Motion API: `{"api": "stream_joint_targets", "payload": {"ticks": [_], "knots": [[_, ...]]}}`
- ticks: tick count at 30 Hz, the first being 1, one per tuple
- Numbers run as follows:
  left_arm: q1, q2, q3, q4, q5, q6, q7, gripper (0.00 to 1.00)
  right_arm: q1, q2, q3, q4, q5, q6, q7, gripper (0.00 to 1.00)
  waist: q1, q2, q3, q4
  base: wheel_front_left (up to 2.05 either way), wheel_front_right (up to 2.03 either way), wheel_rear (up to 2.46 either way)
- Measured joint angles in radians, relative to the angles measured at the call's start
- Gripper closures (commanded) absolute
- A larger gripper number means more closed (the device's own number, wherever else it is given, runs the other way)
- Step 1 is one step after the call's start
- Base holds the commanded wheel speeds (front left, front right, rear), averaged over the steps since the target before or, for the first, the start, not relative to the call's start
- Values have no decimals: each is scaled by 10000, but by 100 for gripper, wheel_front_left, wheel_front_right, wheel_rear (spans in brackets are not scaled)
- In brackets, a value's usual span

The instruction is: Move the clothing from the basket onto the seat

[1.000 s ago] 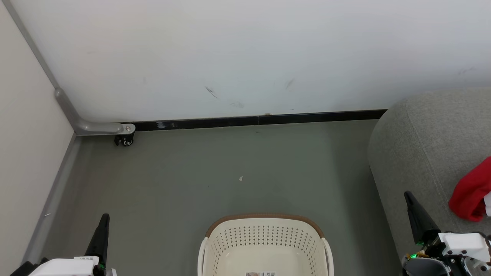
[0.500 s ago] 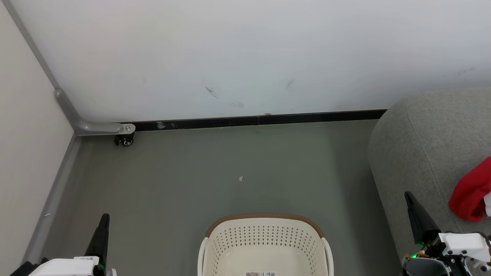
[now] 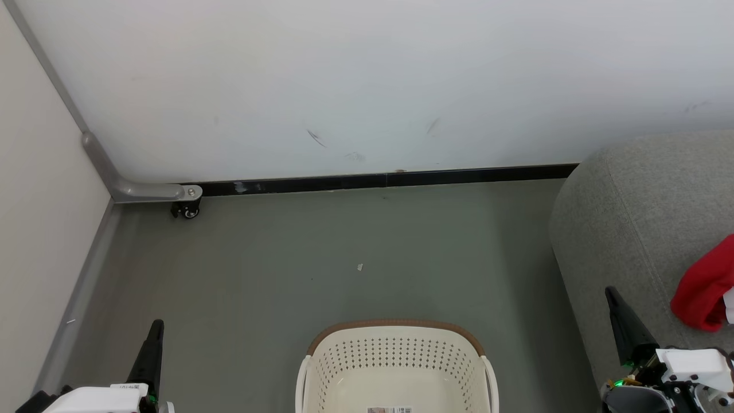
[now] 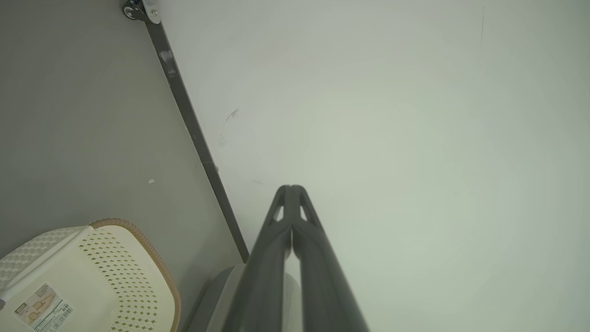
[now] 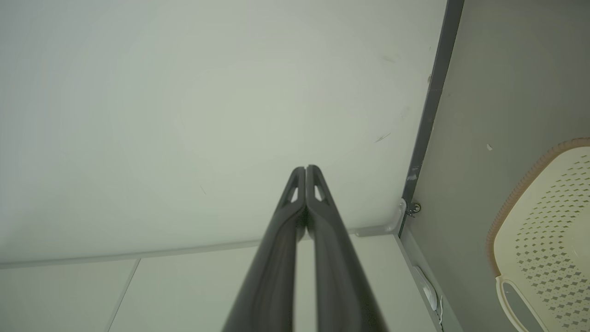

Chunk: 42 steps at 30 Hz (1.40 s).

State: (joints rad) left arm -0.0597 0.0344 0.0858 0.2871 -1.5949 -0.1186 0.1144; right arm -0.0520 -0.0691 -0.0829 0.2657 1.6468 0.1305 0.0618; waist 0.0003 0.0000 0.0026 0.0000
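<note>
Head view: red clothing (image 3: 704,287) lies on the grey seat (image 3: 631,218) at the right edge, near and to the right of my right gripper (image 3: 610,292) (fingers pressed together, holding nothing). The basket (image 3: 395,350) sits bottom centre; my left gripper (image 3: 156,326), likewise closed and empty, is lower left.

Even, diffuse light is seen throughout, shadows are faint, and lines are bent toward wrist-view edges.

No legible print on basket (image 4: 124,263) sticker (image 4: 44,302)
</note>
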Motion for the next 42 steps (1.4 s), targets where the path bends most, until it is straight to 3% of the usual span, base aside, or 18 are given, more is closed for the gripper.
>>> {"api": "stream_joint_targets", "payload": {"ticks": [42], "knots": [[0, -2, -4, -82, -2, 0, 0, 100, 0, 4, -25, 8, 0, 0, 75, 100, -1, 0, 2, 0, 0, 0, 0]]}}
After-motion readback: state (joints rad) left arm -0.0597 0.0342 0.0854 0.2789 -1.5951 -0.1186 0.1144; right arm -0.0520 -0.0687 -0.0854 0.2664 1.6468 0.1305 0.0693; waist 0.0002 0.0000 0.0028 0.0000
